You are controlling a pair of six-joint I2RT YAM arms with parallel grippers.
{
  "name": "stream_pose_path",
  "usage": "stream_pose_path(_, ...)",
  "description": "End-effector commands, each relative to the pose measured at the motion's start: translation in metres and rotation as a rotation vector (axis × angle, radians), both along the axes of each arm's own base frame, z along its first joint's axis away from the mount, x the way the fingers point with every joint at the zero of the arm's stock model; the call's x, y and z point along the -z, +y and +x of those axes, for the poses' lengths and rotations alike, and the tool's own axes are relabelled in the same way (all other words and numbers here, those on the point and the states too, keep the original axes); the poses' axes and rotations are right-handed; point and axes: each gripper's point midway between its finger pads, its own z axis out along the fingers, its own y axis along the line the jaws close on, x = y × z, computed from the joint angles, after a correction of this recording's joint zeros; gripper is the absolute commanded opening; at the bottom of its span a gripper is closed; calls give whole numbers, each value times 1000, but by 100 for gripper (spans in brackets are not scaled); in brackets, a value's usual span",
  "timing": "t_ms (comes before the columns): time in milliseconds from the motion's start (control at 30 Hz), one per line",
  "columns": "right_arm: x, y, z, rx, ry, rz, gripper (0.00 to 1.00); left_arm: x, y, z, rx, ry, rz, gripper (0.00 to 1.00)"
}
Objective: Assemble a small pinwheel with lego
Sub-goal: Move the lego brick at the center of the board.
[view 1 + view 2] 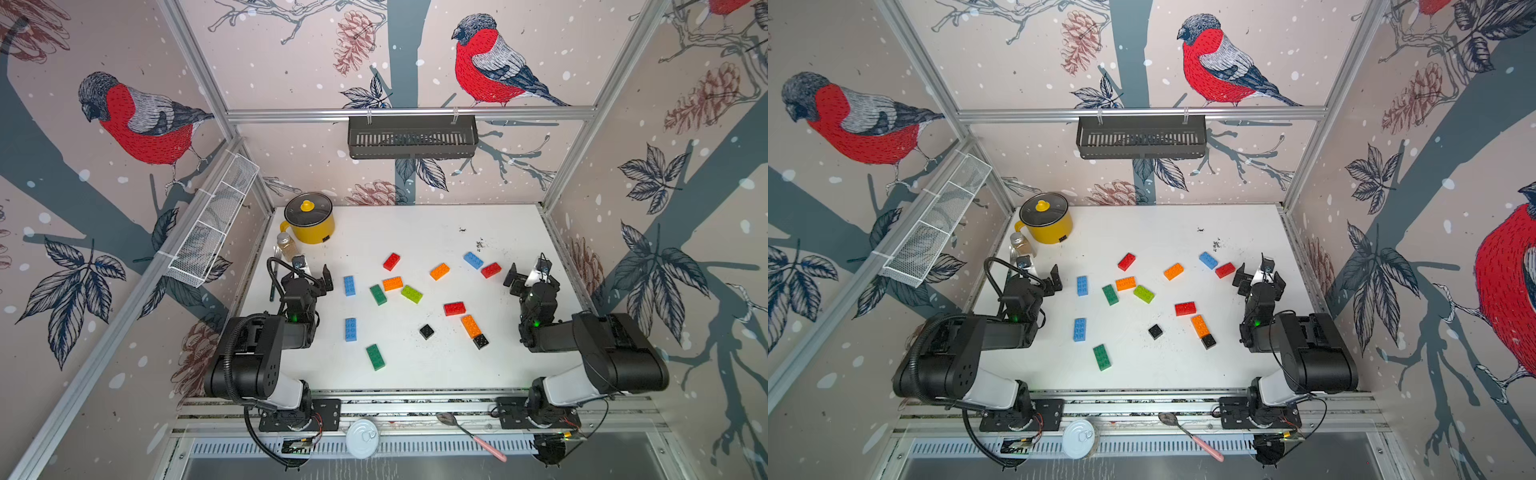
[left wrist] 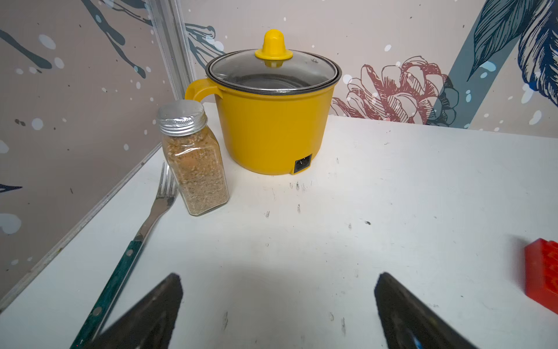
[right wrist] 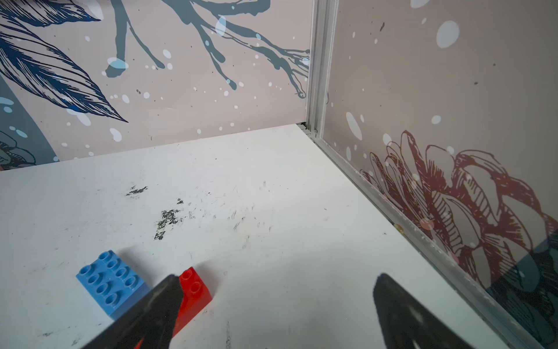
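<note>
in both top views the lego lies scattered flat on the white counter point(image 1: 415, 374), every piece on its own, none stacked. near the left hand point(image 1: 309, 277) lie a far blue brick point(image 1: 349, 286) and a near blue brick point(image 1: 350, 329), well apart. in the middle a dark green brick point(image 1: 378, 294) lies just beside an orange brick point(image 1: 392, 283), with a lime brick point(image 1: 412, 294) near them. a second orange brick point(image 1: 471, 326) has a black square point(image 1: 481, 341) right at its near end; the other black square point(image 1: 427, 331) lies alone. the right hand point(image 1: 1259, 280) sits just beside a red brick point(image 1: 1225, 270) and a light blue brick point(image 1: 1208, 260). both hands are spread wide and grasp nothing. a yellow pot point(image 1: 309, 218) and a spice jar point(image 1: 286, 245) stand in the back left corner.

the left wrist view shows the left hand released over bare counter. ahead stand the pot, lid on, and the capped jar, with a fork point(image 2: 157, 208) lying beside the jar. part of a second red brick point(image 2: 542, 272) shows at the picture's edge.

the right wrist view shows the right hand released too. one of its fingers point(image 3: 157, 302) covers part of the red brick, and the light blue brick lies just beside it. bare counter lies between the fingers.
</note>
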Motion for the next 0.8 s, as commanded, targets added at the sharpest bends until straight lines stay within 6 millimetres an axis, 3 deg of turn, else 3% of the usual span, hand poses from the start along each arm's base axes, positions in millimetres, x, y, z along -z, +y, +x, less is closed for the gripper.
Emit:
stream_pose_path(0, -4, 1, 1, -2, -16, 4, 100, -9, -1, 3, 5, -31, 12, 100)
stream_pose_path(767, -4, 2, 0, 6, -15, -7, 100, -9, -1, 3, 4, -32, 11, 100)
